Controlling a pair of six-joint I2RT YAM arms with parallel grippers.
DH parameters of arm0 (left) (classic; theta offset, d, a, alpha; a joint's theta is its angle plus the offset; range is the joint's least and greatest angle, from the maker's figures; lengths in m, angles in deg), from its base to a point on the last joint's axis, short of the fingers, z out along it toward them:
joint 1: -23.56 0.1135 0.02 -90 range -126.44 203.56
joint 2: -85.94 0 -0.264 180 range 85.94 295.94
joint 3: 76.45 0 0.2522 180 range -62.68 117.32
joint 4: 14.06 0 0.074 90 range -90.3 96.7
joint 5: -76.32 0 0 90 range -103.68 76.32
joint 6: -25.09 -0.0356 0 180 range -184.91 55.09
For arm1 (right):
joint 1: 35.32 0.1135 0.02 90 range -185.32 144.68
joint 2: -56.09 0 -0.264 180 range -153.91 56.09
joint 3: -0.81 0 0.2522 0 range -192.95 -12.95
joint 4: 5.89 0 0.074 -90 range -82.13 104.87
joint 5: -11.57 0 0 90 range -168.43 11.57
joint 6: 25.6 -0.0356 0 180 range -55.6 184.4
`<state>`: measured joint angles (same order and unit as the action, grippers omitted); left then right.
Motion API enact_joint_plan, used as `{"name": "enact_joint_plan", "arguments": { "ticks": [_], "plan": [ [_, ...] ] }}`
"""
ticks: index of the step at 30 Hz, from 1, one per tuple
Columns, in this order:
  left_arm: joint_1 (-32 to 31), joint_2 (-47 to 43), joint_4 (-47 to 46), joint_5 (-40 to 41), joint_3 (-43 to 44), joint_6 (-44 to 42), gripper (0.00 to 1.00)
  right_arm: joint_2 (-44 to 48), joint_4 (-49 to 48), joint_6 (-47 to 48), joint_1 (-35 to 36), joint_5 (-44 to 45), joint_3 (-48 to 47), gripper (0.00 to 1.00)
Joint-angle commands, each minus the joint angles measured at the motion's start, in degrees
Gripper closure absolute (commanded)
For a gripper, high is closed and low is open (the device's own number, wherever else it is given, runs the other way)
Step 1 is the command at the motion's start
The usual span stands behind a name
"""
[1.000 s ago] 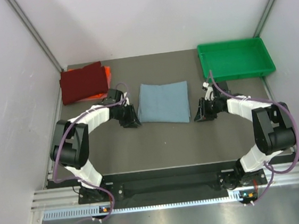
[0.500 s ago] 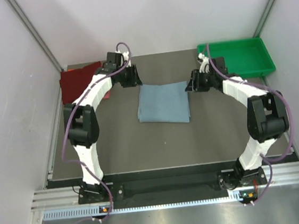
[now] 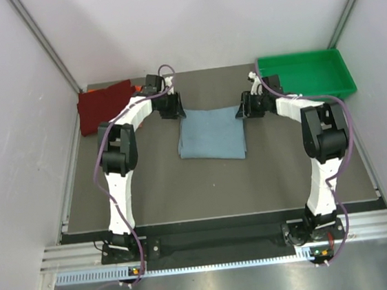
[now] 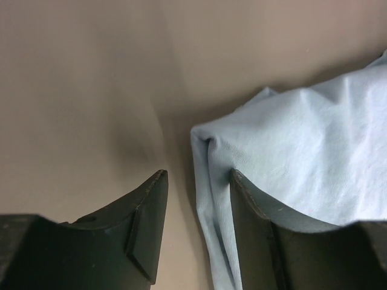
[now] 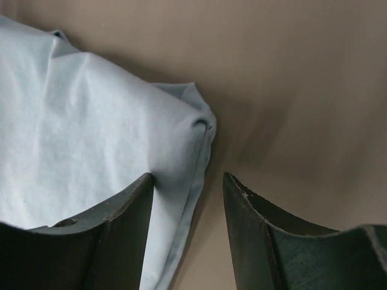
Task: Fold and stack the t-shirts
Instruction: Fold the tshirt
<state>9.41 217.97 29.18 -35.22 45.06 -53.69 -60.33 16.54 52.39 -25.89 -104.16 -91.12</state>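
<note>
As it lies, soft, creased, rectangular t-shirt [image 3: 212,135]

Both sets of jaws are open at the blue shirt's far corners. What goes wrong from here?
1. Each pair of jaws straddles only a thin corner edge of the grey-blue t-shirt; closing may catch one layer and peel the fold open.
2. Uneven bites left and right could skew it on a carry to the dark red t-shirt.
</note>
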Motion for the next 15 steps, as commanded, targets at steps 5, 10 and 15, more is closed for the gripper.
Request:
{"name": "enact_joint_plan", "arguments": {
  "ticks": [5, 10, 15],
  "plan": [
    [0.70, 1.30, -6.09, -2.01, 2.74, -0.77, 0.50, -1.70, -10.05, -0.73, -1.60, -2.47, -2.78, 0.50],
    [0.88, 1.74, -8.64, -4.39, 2.21, -0.06, 0.51, -2.23, -13.24, -1.70, -2.14, -4.58, -2.77, 0.53],
    [0.88, 2.36, -9.52, -5.26, 2.47, 0.64, 0.68, -3.20, -14.46, -2.05, -2.84, -5.29, -3.04, 0.67]
  ]
}}
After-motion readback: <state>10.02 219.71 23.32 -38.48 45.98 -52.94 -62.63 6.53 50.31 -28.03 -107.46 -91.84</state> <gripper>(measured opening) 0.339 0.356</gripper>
